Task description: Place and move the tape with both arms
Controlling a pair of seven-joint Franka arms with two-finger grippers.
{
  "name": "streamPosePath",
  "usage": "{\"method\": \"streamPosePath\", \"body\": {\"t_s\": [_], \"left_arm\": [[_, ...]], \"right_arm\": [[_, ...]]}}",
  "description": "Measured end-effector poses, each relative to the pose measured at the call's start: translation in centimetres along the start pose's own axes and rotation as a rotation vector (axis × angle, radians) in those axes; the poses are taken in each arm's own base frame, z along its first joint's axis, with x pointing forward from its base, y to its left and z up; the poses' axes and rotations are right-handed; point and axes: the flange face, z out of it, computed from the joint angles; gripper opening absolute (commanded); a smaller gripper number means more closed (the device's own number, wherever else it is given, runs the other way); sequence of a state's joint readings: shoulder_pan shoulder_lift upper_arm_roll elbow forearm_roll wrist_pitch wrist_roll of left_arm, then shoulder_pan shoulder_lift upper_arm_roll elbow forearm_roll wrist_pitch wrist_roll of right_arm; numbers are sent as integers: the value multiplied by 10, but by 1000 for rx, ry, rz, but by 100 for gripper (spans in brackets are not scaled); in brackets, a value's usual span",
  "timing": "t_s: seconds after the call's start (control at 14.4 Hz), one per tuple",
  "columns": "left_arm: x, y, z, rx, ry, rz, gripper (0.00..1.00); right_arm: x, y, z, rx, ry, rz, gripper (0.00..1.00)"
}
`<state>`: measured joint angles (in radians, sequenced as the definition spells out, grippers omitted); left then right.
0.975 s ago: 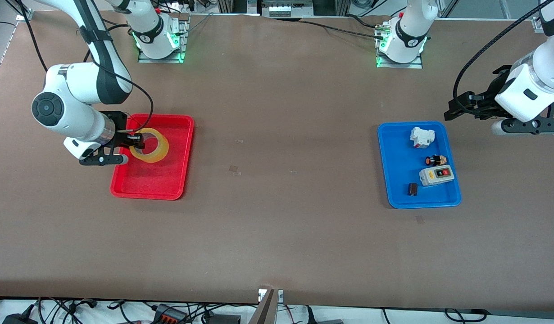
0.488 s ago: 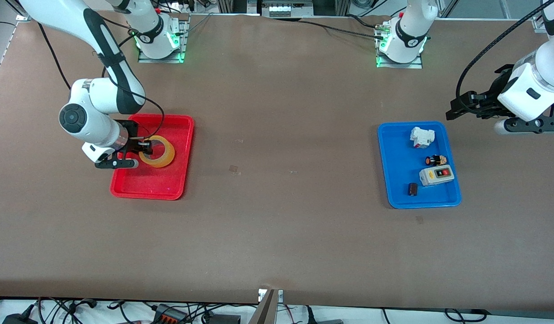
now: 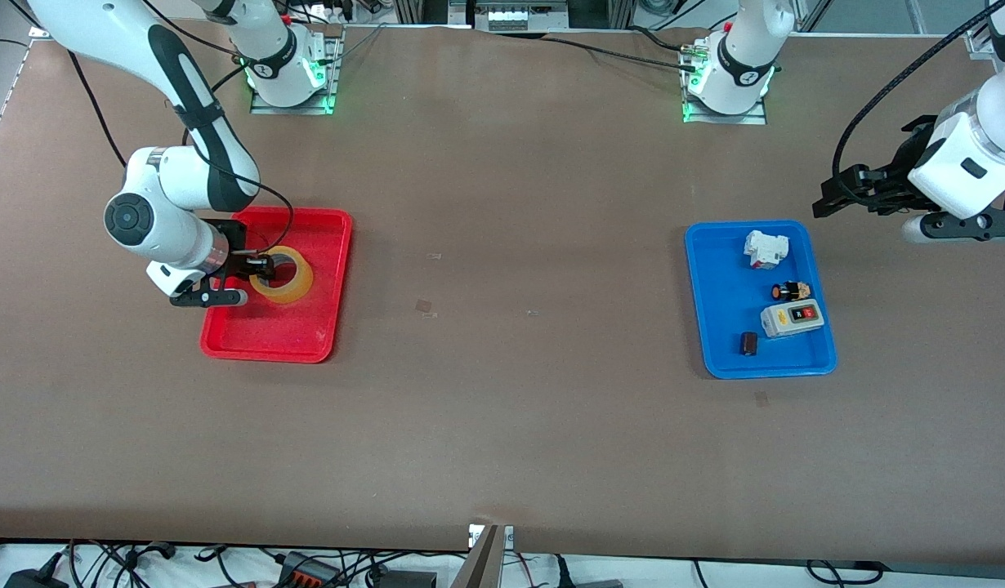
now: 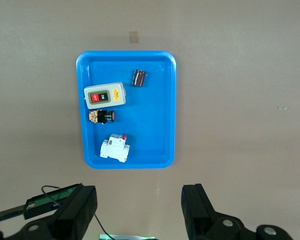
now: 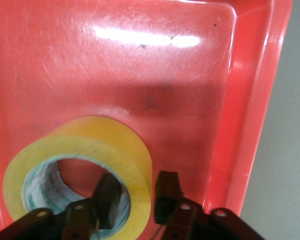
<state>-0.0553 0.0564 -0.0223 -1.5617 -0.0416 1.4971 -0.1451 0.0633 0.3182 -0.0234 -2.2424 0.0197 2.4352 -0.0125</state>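
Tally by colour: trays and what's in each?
Red tray: 1, holding tape: 1
Blue tray: 1, holding parts: 4 (breaker, push button, switch box, black cylinder)
Total: 7

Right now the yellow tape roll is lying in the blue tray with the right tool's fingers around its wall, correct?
Not quite: the tape lies in the red tray, not the blue tray, which holds only small electrical parts. The front view shows this. The right tool does have one finger inside the ring and one outside its wall.
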Motion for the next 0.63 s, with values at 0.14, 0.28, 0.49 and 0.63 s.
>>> {"method": "streamPosePath", "body": {"t_s": [0.14, 0.28, 0.49, 0.63], "left_arm": [[0, 1, 0, 0, 0, 1, 100], [-1, 1, -1, 0, 1, 2, 100], [-2, 3, 0, 1, -1, 5, 100], [-2, 3, 0, 1, -2, 6, 100]], "right_arm": [[3, 1, -11, 1, 21, 1, 96], [10, 5, -39, 3, 51, 10, 96], [20, 13, -109, 7, 92, 24, 96], [22, 18, -161, 10, 120, 30, 96]]}}
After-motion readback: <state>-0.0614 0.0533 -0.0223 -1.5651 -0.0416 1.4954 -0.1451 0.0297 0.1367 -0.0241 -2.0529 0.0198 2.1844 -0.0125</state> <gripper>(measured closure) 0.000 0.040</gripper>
